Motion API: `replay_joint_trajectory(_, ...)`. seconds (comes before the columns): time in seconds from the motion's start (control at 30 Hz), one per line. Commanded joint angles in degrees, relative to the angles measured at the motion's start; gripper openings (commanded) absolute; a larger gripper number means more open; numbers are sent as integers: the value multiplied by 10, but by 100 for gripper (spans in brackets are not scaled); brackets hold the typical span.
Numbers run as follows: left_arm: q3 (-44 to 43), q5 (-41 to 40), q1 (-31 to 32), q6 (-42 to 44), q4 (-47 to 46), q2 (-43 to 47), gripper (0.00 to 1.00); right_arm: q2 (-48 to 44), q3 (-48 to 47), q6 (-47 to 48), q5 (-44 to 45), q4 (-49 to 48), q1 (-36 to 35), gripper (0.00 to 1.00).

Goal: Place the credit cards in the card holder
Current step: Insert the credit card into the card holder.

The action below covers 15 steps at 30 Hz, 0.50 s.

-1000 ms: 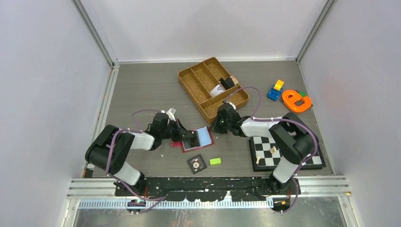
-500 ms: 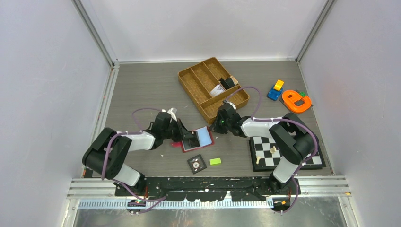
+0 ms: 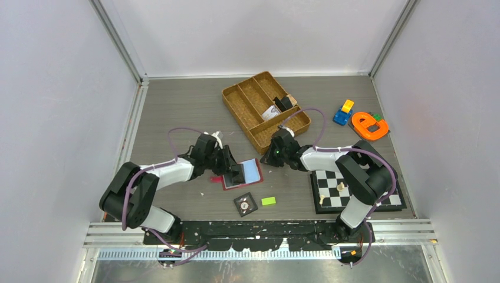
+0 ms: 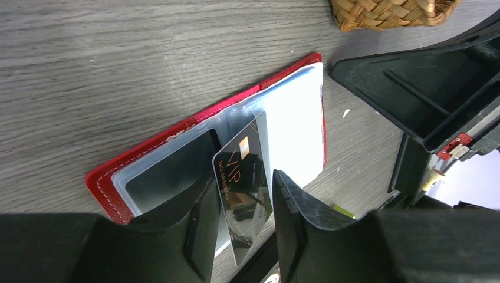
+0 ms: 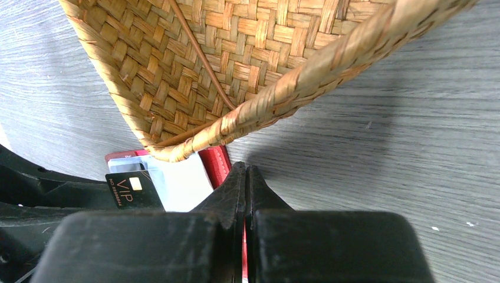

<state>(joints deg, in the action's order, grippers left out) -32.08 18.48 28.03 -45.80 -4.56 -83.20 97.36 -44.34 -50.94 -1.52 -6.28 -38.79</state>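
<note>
Card (image 4: 244, 203): thin, stiff, glossy, dark with VIP lettering; judged light and slick on its faces, so apt to pivot or slide in a loose grip. The best hold is probably at the trailing end, leaving the leading end free for the pocket; too much force across the width is likely to bow it. Left gripper (image 4: 242, 184): opening to release the card, which is still between both fingers; the card's leading end sits at a pocket mouth near the fold of the wallet (image 4: 292, 130).

Wallet: judged soft, light and liable to shift under a push; it lies open on the table (image 4: 118, 59), red cover down, clear sleeves up. One sleeve shows dark, the other pale; whether either already contains a card cannot be determined.

Right gripper (image 5: 246, 168): fingers pressed together, apparently on the table next to the wallet's red edge, just beside the tray (image 5: 236, 59).

Tray: woven, divided; one compartment holds a small black object (image 3: 284, 103) and a white object (image 3: 271, 111).
</note>
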Motion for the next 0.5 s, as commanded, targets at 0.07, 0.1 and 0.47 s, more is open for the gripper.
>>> replay_joint_trajectory(0.07, -30, -36, 2, 47, 107, 29, 44, 12, 25, 20, 40, 70, 0, 0)
replay_joint_trajectory(0.1, -35, -39, 2, 52, 115, 32, 46, 12, 25, 21, 40, 69, 0, 0)
replay_joint_trajectory(0.47, -88, -54, 4, 96, 204, 39, 58, 9, 31, 20, 30, 54, -1, 0)
